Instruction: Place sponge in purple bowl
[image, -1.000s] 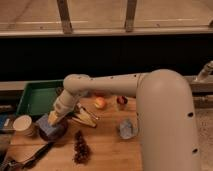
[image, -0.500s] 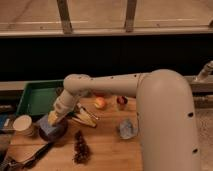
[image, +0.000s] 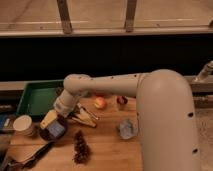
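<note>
The purple bowl (image: 46, 134) sits on the wooden table near its left side. A grey-blue sponge (image: 57, 129) shows inside the bowl, against its right half. My gripper (image: 56, 116) hangs right over the bowl at the end of the white arm that reaches in from the right. A pale yellow piece (image: 48, 119) shows at the gripper's tip above the bowl's rim. Whether the gripper still touches the sponge is hidden by the wrist.
A green tray (image: 35, 98) lies behind the bowl and a white cup (image: 22, 124) to its left. An apple (image: 100, 103), a small red item (image: 121, 100), a pine cone (image: 80, 146), a crumpled grey-blue object (image: 126, 128) and a dark utensil (image: 31, 157) are spread across the table.
</note>
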